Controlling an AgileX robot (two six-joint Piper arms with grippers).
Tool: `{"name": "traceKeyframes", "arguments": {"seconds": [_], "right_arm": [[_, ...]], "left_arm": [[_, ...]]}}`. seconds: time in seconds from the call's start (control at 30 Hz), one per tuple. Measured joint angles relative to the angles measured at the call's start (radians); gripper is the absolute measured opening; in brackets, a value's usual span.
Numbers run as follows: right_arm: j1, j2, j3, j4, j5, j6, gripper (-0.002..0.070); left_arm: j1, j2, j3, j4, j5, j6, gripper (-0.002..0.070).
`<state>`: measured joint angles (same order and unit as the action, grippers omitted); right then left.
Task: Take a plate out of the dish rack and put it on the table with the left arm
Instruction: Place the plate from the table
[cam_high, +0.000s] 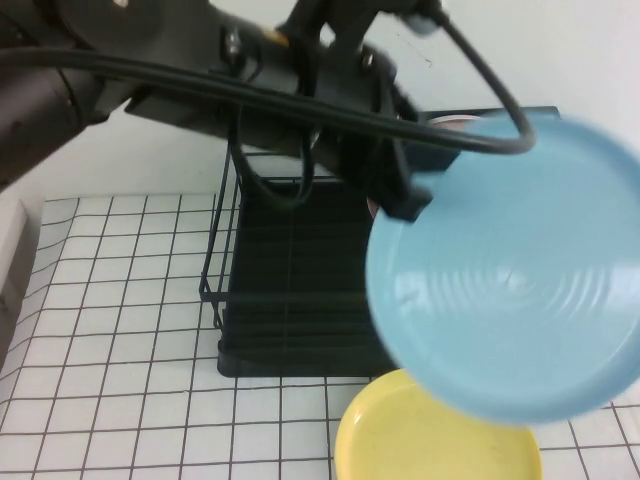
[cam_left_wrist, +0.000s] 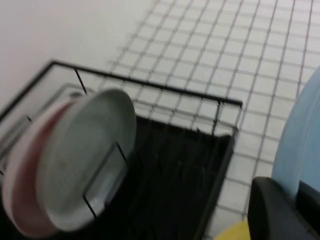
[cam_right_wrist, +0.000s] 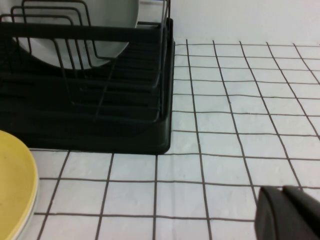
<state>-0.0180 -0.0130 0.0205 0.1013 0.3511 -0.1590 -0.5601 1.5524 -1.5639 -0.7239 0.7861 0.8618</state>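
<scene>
left gripper (cam_high: 408, 195) clamped on the glossy sky-blue round plate's (cam_high: 515, 280) 10 o'clock rim | rim-only hold, could slip onto the yellow plate (cam_high: 435, 440) at 6 | right gripper (cam_right_wrist: 290, 214) low by the white tiled table (cam_right_wrist: 225, 150), shut on nothing

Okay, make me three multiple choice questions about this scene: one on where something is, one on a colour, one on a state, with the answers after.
1. Where is the blue plate?
A. Slotted in the dish rack
B. Held in the air, partly above the yellow plate
C. Flat on the table

2. What colour is the plate on the table?
A. Yellow
B. Green
C. Pink

3. The left pincer is:
A. Open
B. Shut on the blue plate's rim
C. Out of sight

Answers: B, it hangs above the table; A, yellow beside the rack; B, it clamps the rim. The right pincer sits low over the table.
</scene>
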Motion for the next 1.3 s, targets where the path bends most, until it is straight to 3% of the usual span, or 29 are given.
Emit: {"name": "traceKeyframes", "arguments": {"seconds": [0.13, 0.27, 0.6, 0.8, 1.03, 1.13, 1.3], "right_arm": [[0.000, 0.000, 0.000, 0.000, 0.000, 0.000, -0.0004], [0.000, 0.000, 0.000, 0.000, 0.000, 0.000, -0.0004], [0.000, 0.000, 0.000, 0.000, 0.000, 0.000, -0.0004], [0.000, 0.000, 0.000, 0.000, 0.000, 0.000, -0.0004], [0.000, 0.000, 0.000, 0.000, 0.000, 0.000, -0.0004], [0.000, 0.000, 0.000, 0.000, 0.000, 0.000, -0.0004], [0.000, 0.000, 0.000, 0.000, 0.000, 0.000, -0.0004]], "left_arm": [[0.000, 0.000, 0.033, 0.110, 0.119, -0.139, 0.0004], [-0.007, -0.003, 0.145, 0.121, 0.134, -0.211, 0.0004], [-0.085, 0.000, 0.431, 0.087, -0.093, -0.283, 0.0004], [-0.085, 0.071, 0.451, 0.087, -0.242, -0.308, 0.0004], [-0.087, 0.157, 0.452, 0.115, -0.292, -0.275, 0.0012], [-0.087, 0.161, 0.453, 0.146, -0.340, -0.273, 0.0082], [-0.087, 0.161, 0.453, 0.154, -0.379, -0.273, 0.0343]]}}
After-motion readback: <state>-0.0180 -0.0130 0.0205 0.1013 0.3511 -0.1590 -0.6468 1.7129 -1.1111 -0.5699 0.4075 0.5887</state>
